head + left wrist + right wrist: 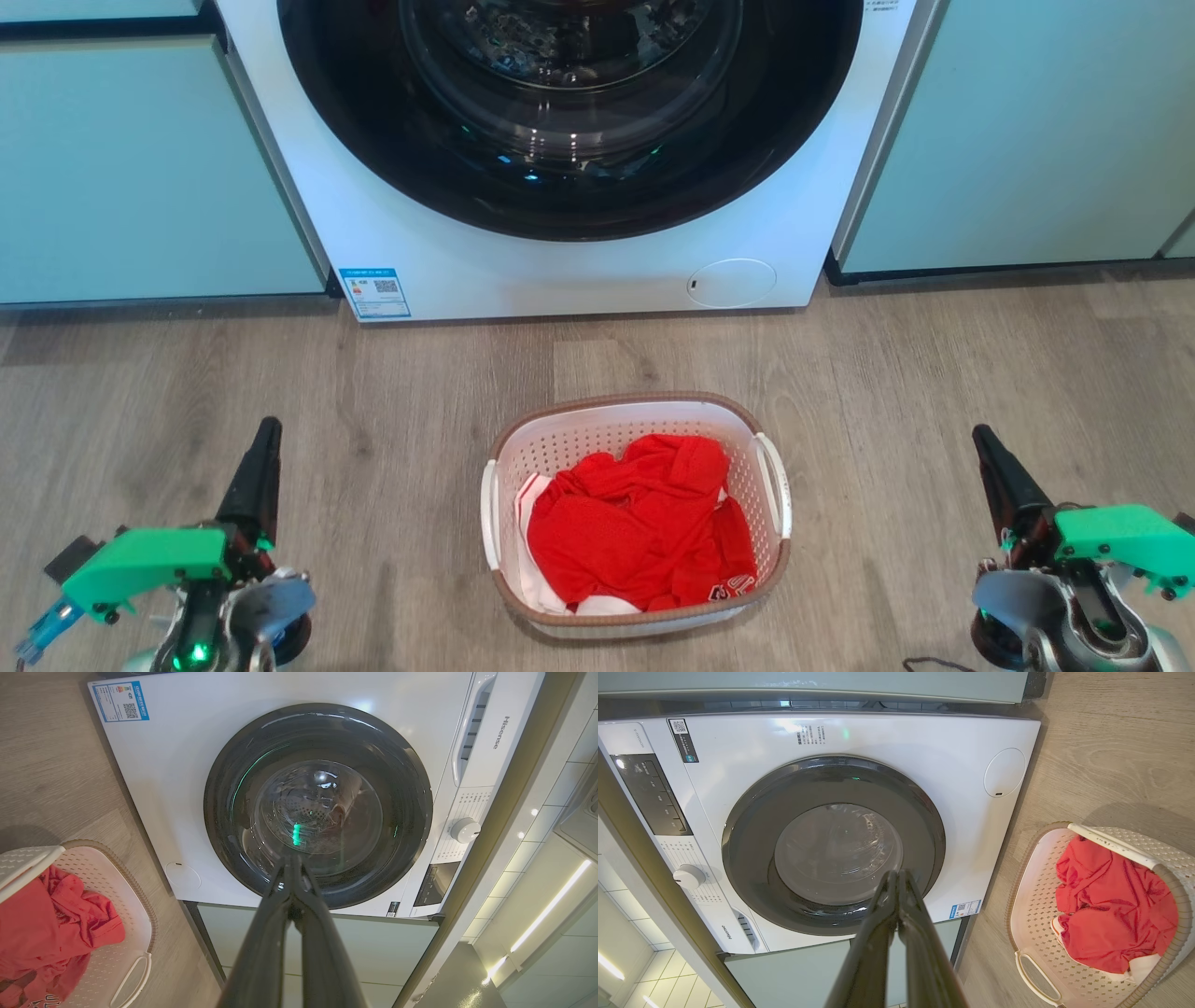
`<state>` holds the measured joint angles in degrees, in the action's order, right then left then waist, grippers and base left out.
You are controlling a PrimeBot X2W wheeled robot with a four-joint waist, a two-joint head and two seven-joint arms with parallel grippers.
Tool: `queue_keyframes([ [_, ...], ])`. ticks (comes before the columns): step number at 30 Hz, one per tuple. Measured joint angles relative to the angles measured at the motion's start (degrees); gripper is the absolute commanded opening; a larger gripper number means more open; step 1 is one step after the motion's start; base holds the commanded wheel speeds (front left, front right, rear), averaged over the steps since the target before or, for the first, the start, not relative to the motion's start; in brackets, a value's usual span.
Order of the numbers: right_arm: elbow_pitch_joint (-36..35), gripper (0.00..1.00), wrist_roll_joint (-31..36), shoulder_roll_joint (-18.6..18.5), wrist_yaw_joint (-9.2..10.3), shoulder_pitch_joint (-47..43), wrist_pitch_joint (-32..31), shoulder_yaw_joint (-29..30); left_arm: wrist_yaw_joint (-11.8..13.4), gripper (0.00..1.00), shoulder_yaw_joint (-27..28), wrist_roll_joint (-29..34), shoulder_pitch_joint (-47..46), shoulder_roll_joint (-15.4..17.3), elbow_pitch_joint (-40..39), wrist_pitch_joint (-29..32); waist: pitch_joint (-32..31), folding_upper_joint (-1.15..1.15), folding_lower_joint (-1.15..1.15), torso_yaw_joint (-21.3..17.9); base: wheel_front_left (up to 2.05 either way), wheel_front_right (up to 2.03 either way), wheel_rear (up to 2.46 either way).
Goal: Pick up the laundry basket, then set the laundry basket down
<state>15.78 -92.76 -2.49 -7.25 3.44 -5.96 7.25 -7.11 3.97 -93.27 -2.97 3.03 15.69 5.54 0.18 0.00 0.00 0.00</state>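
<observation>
The laundry basket point(597, 422) stands on the wood floor in front of the washing machine, white with perforated walls, a brown rim and white side handles. Red clothing point(644, 523) fills it. In the left wrist view the basket point(122, 933) sits at the lower left; in the right wrist view the basket point(1034, 914) sits at the right. My left gripper point(266, 431) is shut, well to the basket's left, holding nothing. My right gripper point(982, 439) is shut, well to its right, also empty. Both wrist views show closed fingertips, the left gripper point(293, 858) and the right gripper point(896, 873).
A white front-loading washing machine point(560, 271) with its dark round door closed stands just beyond the basket. Pale green cabinets point(140, 168) flank it on both sides. Bare wood floor point(392, 392) lies between each gripper and the basket.
</observation>
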Motion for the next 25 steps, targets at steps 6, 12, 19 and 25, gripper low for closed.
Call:
queue_keyframes([
  [6, 0.0, 0.00, 0.0, 0.0, 0.00, 0.0, 0.0, 0.0, 0.0, 0.00, 0.1, 0.0, 0.0, -0.1, 0.0, 0.0, 0.0, 0.00, 0.00, 0.0, 0.00, 0.00, 0.00],
  [12, 0.0, 0.00, 0.0, 0.0, 0.00, 0.0, 0.0, 0.0, 0.0, 0.00, 0.1, 0.1, 0.0, -0.1, 0.0, 0.0, 0.0, 0.00, 0.00, 0.0, 0.00, 0.00, 0.00],
  [19, 0.0, 0.00, 0.0, 0.0, 0.00, 0.0, 0.0, 0.1, 0.0, 0.00, 0.2, 0.1, 0.0, -0.1, 0.0, 0.3, 0.0, 0.00, 0.00, 0.0, 0.00, 0.00, 0.00],
  [25, 0.0, 0.00, 0.0, 0.0, 0.00, 0.0, 0.0, 0.1, 0.0, 0.00, 0.2, 0.4, 0.0, -0.2, 0.0, 0.3, 0.0, 0.00, 0.00, 0.0, 0.00, 0.00, 0.00],
])
